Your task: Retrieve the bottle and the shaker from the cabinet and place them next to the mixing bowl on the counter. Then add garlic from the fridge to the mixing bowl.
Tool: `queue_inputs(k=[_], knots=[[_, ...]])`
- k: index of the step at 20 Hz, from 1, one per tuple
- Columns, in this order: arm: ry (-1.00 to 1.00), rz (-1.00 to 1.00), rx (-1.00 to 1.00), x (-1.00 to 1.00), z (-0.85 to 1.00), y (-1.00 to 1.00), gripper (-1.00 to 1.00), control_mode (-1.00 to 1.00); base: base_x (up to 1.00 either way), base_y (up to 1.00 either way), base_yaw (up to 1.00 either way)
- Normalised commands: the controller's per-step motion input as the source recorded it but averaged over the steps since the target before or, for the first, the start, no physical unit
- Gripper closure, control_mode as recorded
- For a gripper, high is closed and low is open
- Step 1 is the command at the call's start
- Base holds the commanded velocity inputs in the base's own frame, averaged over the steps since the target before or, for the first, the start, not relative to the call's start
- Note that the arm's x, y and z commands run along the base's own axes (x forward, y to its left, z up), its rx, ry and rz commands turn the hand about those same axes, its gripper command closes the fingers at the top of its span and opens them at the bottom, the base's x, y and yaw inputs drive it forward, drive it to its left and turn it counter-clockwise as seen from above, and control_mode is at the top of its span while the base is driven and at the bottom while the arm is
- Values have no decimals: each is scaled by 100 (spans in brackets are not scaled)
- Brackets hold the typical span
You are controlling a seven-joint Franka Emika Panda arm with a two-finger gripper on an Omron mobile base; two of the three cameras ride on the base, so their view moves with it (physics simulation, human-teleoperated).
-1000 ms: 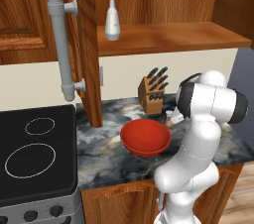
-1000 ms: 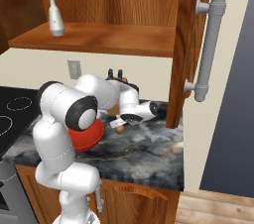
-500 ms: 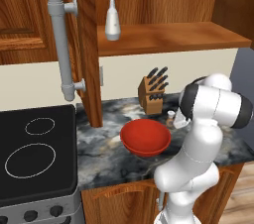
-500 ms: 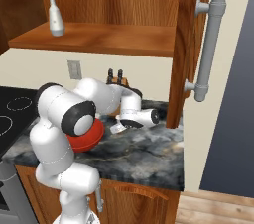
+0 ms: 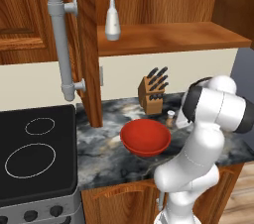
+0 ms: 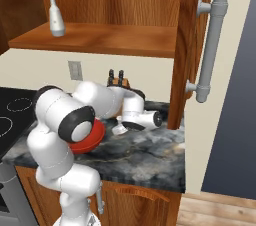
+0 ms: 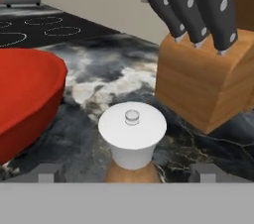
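Dark marbled counter (image 5: 106, 156) beside black stove (image 5: 34, 158), under open wooden cabinet (image 5: 163, 37); cream wall (image 5: 124, 77) behind.

Glossy red mixing bowl (image 5: 145, 137) on dark grey-and-white marbled stone counter (image 5: 110, 155); white-capped shaker with tan wooden base (image 7: 132, 141); light brown wooden knife block (image 7: 206, 85) with black riveted handles; pale grey-white bottle (image 5: 112, 20) on reddish-brown wooden cabinet shelf (image 5: 173, 36); black stovetop (image 5: 34, 157) with white ring outlines
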Motion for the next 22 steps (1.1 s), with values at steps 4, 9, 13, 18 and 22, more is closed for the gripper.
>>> queue_inputs(k=[4,9,13,18,22], knots=[[-7,0,0,-16,28,-20,-100,-100,0,0,0],[-5,-6,0,-54,50,-2,-100,-100,0,0,0],[-1,-12,0,-58,67,8,-100,-100,0,0,0],[0,-15,-1,-45,65,55,-100,-100,0,0,0],[0,-16,-2,-29,59,73,-100,-100,0,0,0]])
